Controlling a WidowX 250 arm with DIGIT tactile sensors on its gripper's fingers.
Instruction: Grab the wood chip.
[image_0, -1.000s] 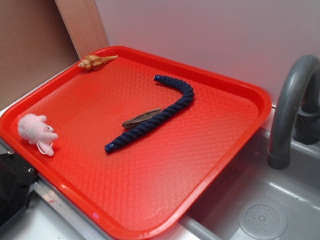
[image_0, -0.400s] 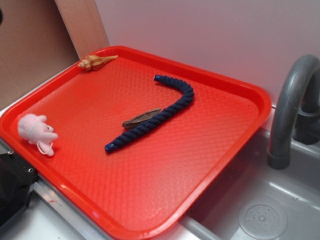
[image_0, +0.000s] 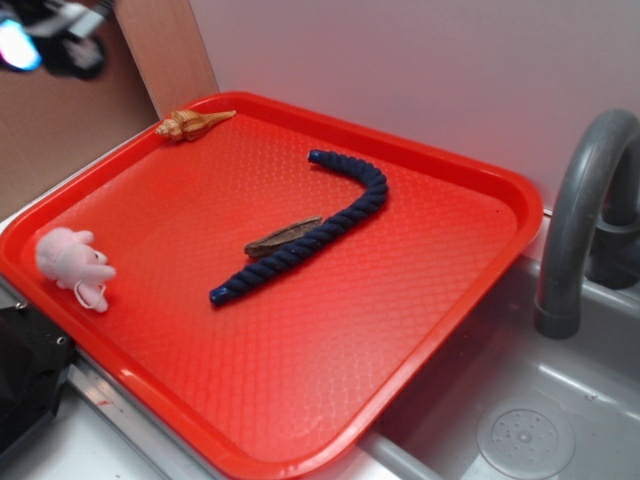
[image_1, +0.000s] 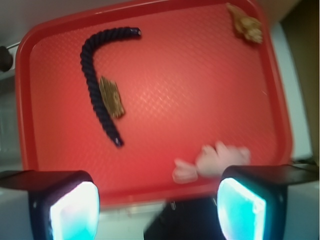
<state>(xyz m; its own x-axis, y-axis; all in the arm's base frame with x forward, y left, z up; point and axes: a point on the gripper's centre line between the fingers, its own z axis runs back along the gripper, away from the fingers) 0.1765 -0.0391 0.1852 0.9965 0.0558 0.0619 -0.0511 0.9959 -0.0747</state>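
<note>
Approach step: gripper (image_1: 157, 202), jaws spread and empty, high above the tray's (image_0: 480, 170) near-left edge, with the chip (image_0: 283, 236) mid-tray touching the rope (image_0: 320, 235); next, travel over the chip, then descend clear of the rope.

Claw (image_0: 45, 40) blurred, edge-cropped.
</note>
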